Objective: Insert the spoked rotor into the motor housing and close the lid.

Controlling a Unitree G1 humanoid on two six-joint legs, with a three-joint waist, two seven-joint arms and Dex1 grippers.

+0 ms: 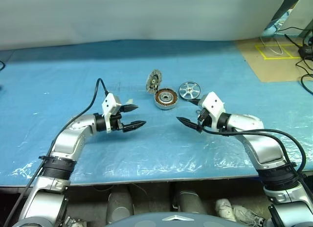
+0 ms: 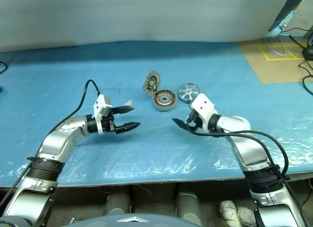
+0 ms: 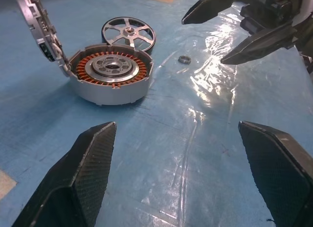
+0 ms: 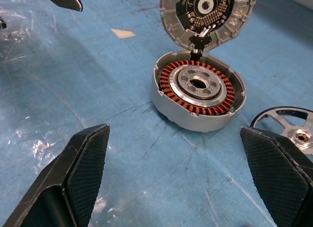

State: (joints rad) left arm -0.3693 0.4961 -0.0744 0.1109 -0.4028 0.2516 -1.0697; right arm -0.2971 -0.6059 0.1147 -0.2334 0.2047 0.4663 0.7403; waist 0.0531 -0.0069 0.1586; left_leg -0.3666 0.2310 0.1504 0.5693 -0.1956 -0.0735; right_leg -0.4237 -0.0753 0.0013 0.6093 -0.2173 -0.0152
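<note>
Motor housing [image 1: 166,99] sits open on the blue table cover [image 1: 58,80], copper windings showing. Its lid [image 1: 154,81] stands tilted up at the far-left edge, touching the housing. Spoked rotor [image 1: 189,90] lies flat just right of the housing. My left gripper [image 1: 133,116] and right gripper [image 1: 188,112] hover nearer me, either side, jaws spread wide, holding nothing.

The two head cameras look forward and down over the blue tabletop [image 1: 58,80] from well back, while each wrist camera sits low and close, and all four views share the motor housing [image 1: 166,98] with its raised lid [image 1: 153,81] and the spoked rotor [image 1: 189,90].
</note>
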